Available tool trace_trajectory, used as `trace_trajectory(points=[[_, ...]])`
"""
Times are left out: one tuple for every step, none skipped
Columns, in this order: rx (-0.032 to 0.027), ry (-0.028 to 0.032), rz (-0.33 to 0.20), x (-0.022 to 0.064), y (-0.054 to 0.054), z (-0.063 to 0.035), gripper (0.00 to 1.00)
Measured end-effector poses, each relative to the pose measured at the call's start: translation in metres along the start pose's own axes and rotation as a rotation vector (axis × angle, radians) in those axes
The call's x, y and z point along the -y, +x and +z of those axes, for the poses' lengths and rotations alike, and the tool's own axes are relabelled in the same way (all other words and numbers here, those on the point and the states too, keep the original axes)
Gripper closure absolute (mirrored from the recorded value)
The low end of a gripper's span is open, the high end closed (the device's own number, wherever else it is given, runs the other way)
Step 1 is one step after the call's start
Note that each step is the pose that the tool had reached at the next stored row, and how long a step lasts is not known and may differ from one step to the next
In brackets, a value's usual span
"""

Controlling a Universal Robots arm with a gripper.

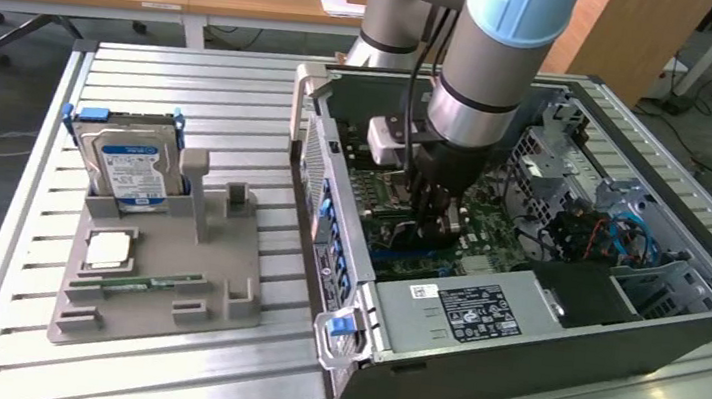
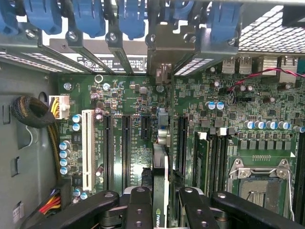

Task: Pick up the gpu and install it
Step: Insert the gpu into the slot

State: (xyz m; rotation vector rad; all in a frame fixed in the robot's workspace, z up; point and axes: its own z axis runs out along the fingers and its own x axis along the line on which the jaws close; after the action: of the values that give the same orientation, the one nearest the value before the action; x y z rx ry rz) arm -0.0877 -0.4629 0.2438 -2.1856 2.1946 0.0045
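The robot's gripper (image 1: pixel 437 231) was down inside the big open black and grey computer case (image 1: pixel 498 362), which lay on its side on the silver slatted metal table (image 1: pixel 208 82). The thick grey and light blue robot arm (image 1: pixel 492 64) reached down into the case from above.

In the wrist view, the two black metal fingers (image 2: pixel 138 205) were closed on the thin flat black card with a silver metal end, the gpu (image 2: pixel 161 210). The card stood on its edge between the fingers, one finger pressed on each flat side. It ran away from the fingers toward the silver bracket (image 2: pixel 164 52) at the back wall of the case, where the blue plastic clips (image 2: pixel 131 16) sat in a row. The card's lower edge was over the green circuit board (image 2: pixel 200 100), in line with the long black slots (image 2: pixel 126 143) and near the white slot (image 2: pixel 87 148). I could not tell if the card was pushed all the way into its slot.

In the exterior view, a grey plastic holder tray (image 1: pixel 165 288) sat on the table, on the exterior view's left, well apart from the case. A silver hard drive with a blue and white label (image 1: pixel 131 169) stood upright in the tray. A slim green memory stick (image 1: pixel 138 285) stood on its long edge in the tray too.
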Motion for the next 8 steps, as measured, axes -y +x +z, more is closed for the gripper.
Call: trace_trajectory(points=[[-0.0004, -0.0003, 0.000, 0.0000, 0.0001, 0.0005, 0.73], [-0.0005, -0.0005, 0.000, -0.0001, 0.0001, 0.0007, 0.73], [-0.0005, -0.0005, 0.000, -0.0001, 0.0001, 0.0007, 0.73], [-0.0004, -0.0004, 0.000, -0.0001, 0.0001, 0.0007, 0.73], [-0.0003, -0.0003, 0.000, -0.0001, 0.0001, 0.0008, 0.73], [-0.0003, -0.0003, 0.000, -0.0001, 0.0001, 0.0010, 0.73], [0.0001, -0.0003, 0.000, -0.0001, 0.0001, 0.0014, 0.73], [0.0001, -0.0003, 0.000, -0.0002, 0.0001, 0.0019, 0.73]])
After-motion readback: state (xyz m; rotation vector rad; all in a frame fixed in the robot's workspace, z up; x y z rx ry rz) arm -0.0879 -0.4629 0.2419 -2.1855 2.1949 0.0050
